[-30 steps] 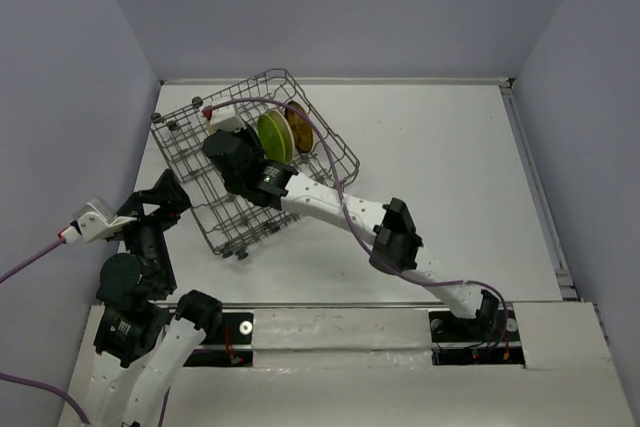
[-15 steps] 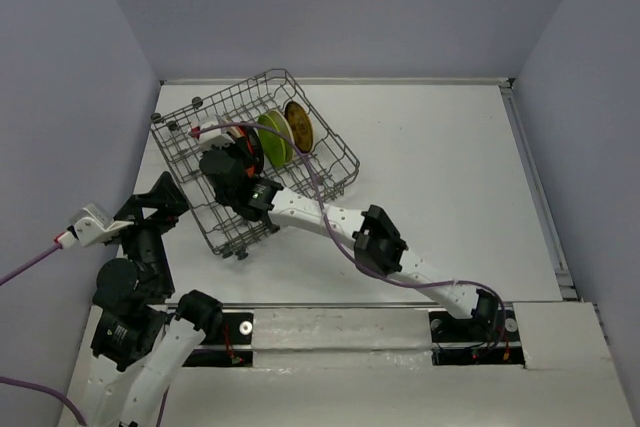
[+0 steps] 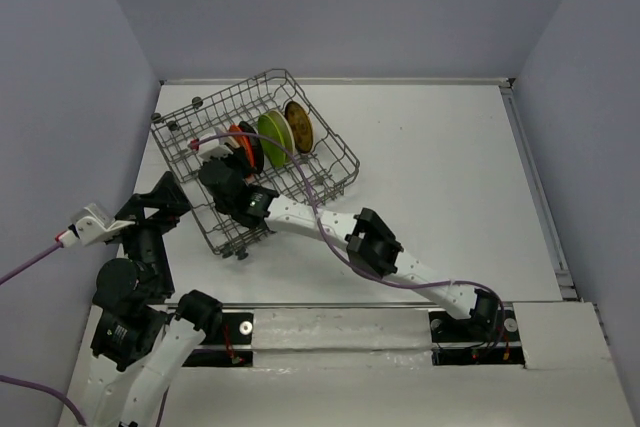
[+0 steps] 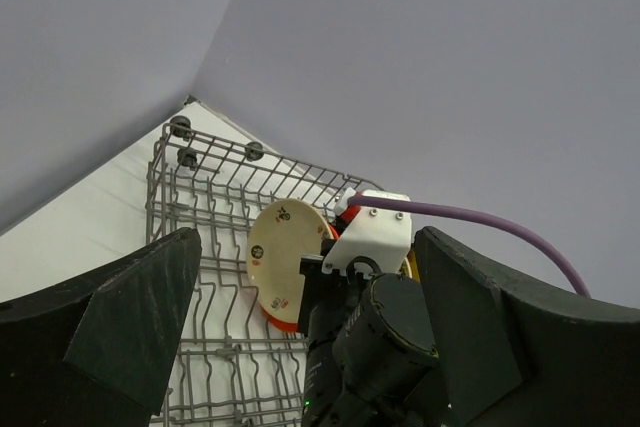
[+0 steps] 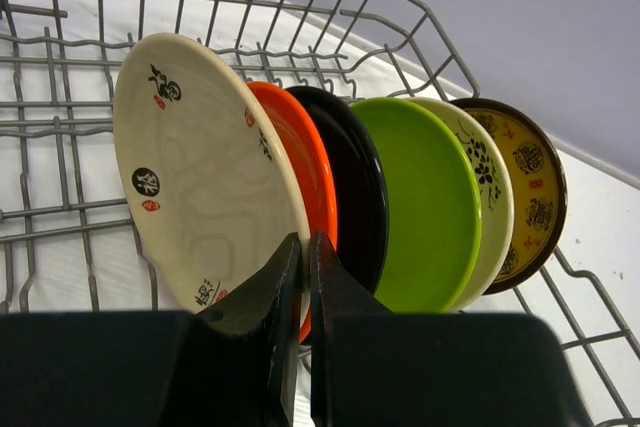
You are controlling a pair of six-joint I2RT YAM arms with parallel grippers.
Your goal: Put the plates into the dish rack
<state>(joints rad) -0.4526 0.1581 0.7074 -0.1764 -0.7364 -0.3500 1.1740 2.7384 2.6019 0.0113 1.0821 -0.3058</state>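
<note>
Standing on edge in a row across the middle of the right wrist view, six plates sit in the dish rack (image 3: 185,142): the cream plate (image 5: 200,177) at left, then the orange plate (image 5: 305,162), black plate (image 5: 355,187), lime green plate (image 5: 425,207), pale flowered plate (image 5: 490,187) and brown-yellow plate (image 5: 530,187). The right gripper (image 5: 305,247), bottom centre, has its jaws drawn narrow on the cream plate's lower rim, while the left gripper (image 3: 162,205), lower left of the overhead view, gapes wide and holds nothing. No plate shows outside the rack, so loading looks all but finished, with only letting go and backing out left.
</note>
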